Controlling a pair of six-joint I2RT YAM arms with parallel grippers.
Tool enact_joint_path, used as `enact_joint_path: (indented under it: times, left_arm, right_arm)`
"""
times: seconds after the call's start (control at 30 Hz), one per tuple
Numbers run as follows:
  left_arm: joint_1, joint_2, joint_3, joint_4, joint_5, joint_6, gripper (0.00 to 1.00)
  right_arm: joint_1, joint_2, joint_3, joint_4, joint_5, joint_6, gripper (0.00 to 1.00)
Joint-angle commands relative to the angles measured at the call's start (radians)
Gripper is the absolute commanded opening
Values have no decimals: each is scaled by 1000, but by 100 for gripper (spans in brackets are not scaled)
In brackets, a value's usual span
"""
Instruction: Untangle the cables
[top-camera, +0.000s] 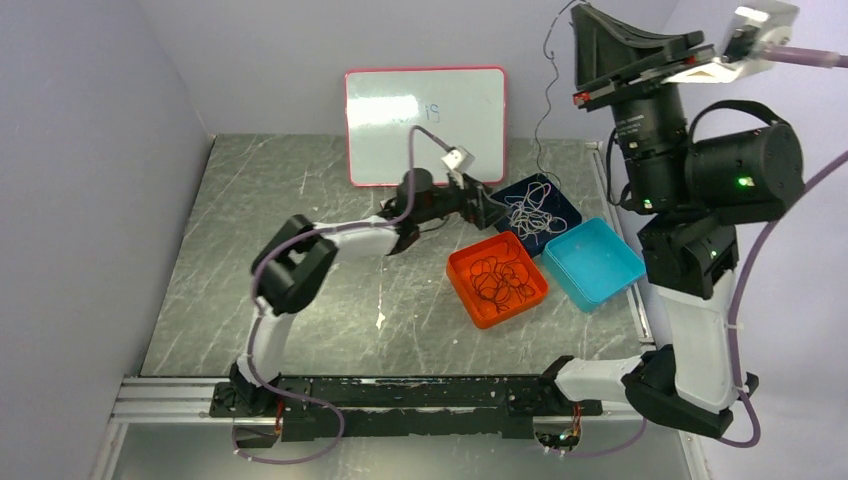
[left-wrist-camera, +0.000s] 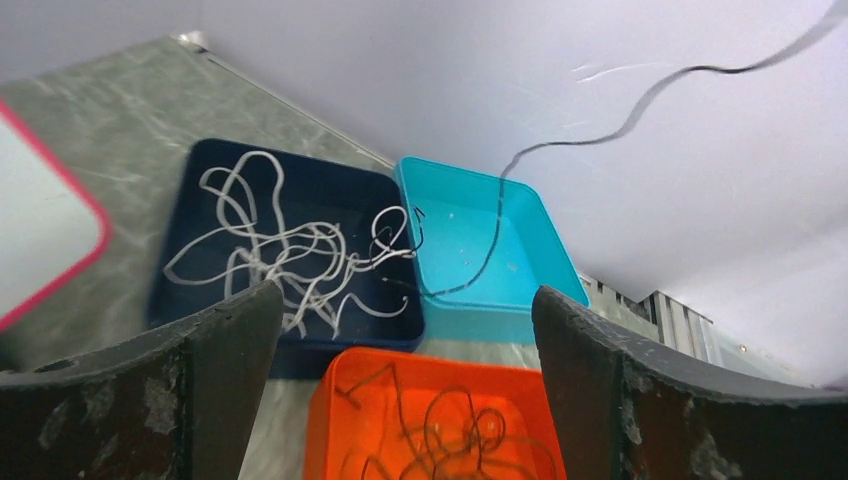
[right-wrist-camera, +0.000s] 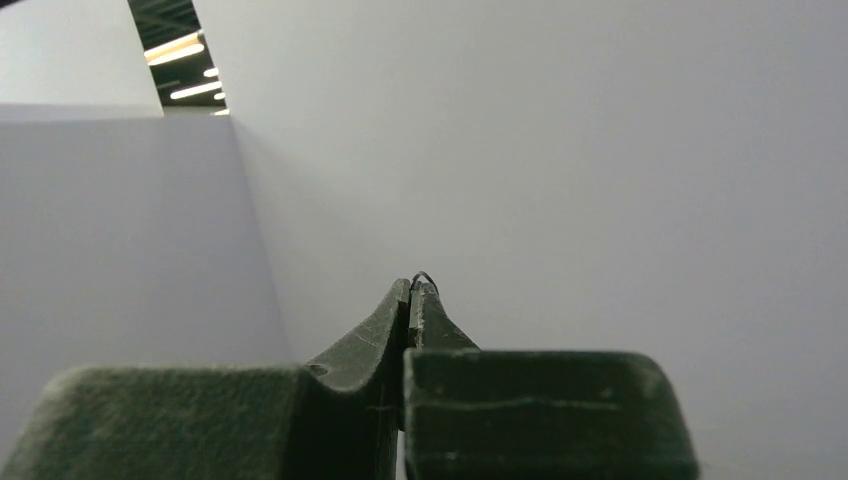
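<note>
Top external view: a grey, scratched, stone-patterned desk (top-camera: 300, 300) carries a red-framed whiteboard (top-camera: 425, 125) propped at the back wall and three shallow square plastic trays grouped right of centre. The right arm (top-camera: 700, 330) stands tall, with the right tool (top-camera: 578, 10) raised high above the desk at the top of the frame. The left arm (top-camera: 330, 245) reaches forward low, and the left tool (top-camera: 492, 208) sits at the left edge of the dark navy tray (top-camera: 560, 205).

The teal tray (top-camera: 593, 262) lies just right of the navy one. The orange tray (top-camera: 497, 280) lies nearer the arms, touching or almost touching both.

A loose tangle of thin white cables (top-camera: 530, 215) fills the navy tray, directly ahead of the left tool (left-wrist-camera: 405, 293), whose fingers (left-wrist-camera: 240, 340) are spread wide with nothing between them. Curly thin black cables (top-camera: 500, 280) lie in the orange tray, just below that tool.

One single black cable (top-camera: 545, 110) hangs from the right tool down to the trays. In the left wrist view this cable (left-wrist-camera: 640, 105) descends across the teal tray (left-wrist-camera: 470, 230), and its lower end meets the white cables (left-wrist-camera: 290, 250) at the navy tray's (left-wrist-camera: 180, 250) right edge.

In the right wrist view the right tool (right-wrist-camera: 412, 290) is pressed together, pinching a small loop of the black cable (right-wrist-camera: 424, 275) at its tips.
</note>
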Motion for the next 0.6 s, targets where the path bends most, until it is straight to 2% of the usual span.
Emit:
enact_joint_path:
  times: [0.0, 0.13, 0.27, 0.4, 0.57]
  left_arm:
    - [-57, 186, 220, 86, 51, -78, 100]
    - [-94, 326, 427, 2, 53, -75, 100]
    - [-121, 414, 573, -52, 65, -68, 99]
    - [-143, 472, 660, -84, 81, -60, 97]
    - [-160, 504, 683, -64, 106, -75, 91]
  right_arm:
    - [4, -36, 3, 24, 50, 38, 0]
    - [3, -60, 0, 20, 62, 39, 0]
    - [4, -71, 1, 1, 65, 38, 0]
    - [4, -78, -3, -11, 65, 37, 0]
    - [4, -86, -10, -22, 70, 36, 0]
